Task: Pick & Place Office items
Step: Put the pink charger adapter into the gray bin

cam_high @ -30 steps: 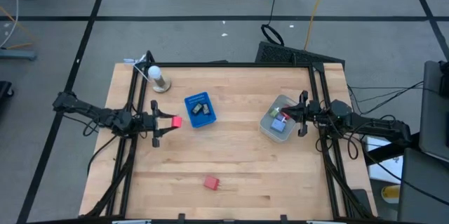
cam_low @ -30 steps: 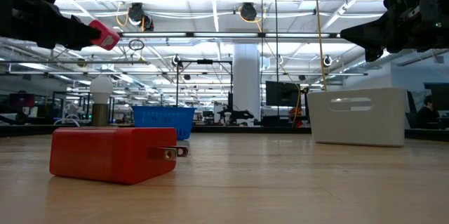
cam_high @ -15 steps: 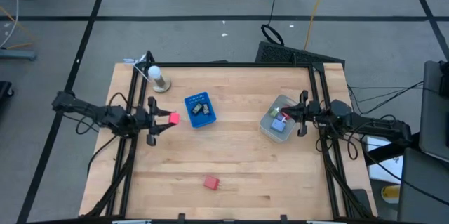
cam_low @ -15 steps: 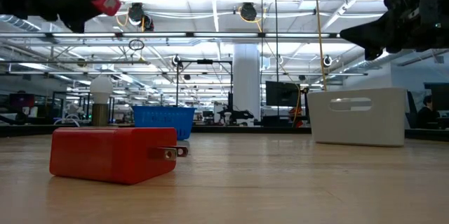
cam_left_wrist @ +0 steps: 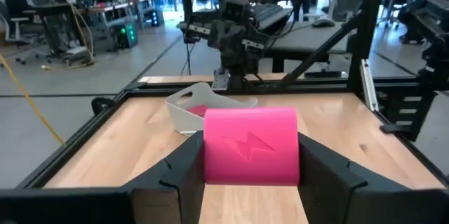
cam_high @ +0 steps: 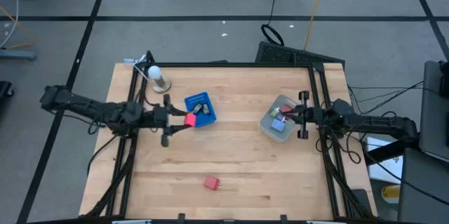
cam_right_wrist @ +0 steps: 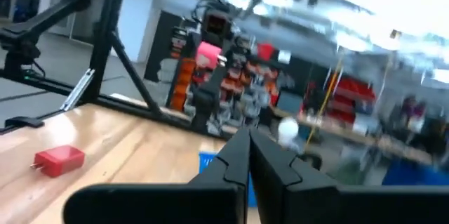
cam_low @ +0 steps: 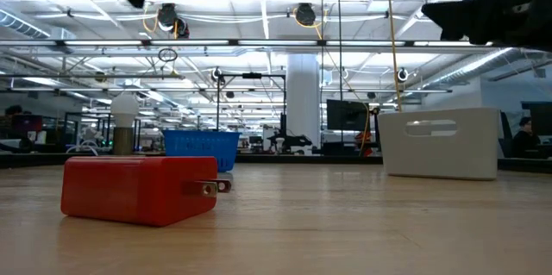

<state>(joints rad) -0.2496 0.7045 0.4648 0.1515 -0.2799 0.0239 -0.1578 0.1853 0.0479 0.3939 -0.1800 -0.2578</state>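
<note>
Workshop hall, ceiling lights, wooden tabletop (cam_high: 231,154) in a black frame.
Grey bin (cam_high: 276,120): right side, holds small pieces.
Blue tray (cam_high: 200,109): centre-left, holds dark bits.
Red plug block (cam_high: 211,182): lies alone near the front edge.
Left tool (cam_high: 181,119): gripping a pink-red block (cam_left_wrist: 250,144); it has travelled rightward and higher, now well above the tray's edge. A handover to the right tool looks imminent.
Right tool (cam_right_wrist: 247,155): pinched closed, empty, over the bin.
</note>
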